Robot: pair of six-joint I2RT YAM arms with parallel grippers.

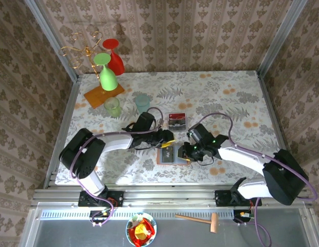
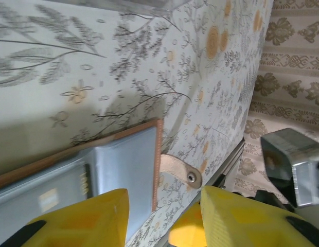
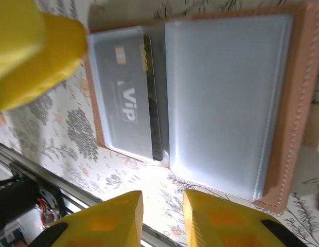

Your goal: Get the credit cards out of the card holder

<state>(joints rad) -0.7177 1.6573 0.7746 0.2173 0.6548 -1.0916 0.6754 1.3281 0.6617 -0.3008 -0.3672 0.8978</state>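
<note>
The card holder lies open and flat near the table's front edge, salmon-tan outside with grey-blue pockets. In its left pocket sits a card printed "ViP", with the dark edge of another card beside it. A clear case with cards in it lies on the table behind the holder. My left gripper is open at the holder's far edge, hovering above that edge. My right gripper hovers at the holder's right side, jaws slightly apart over the right pocket.
A glass rack on an orange base holds a green glass and a red glass at the back left. Two small tumblers stand by it. The metal rail runs along the table's front edge.
</note>
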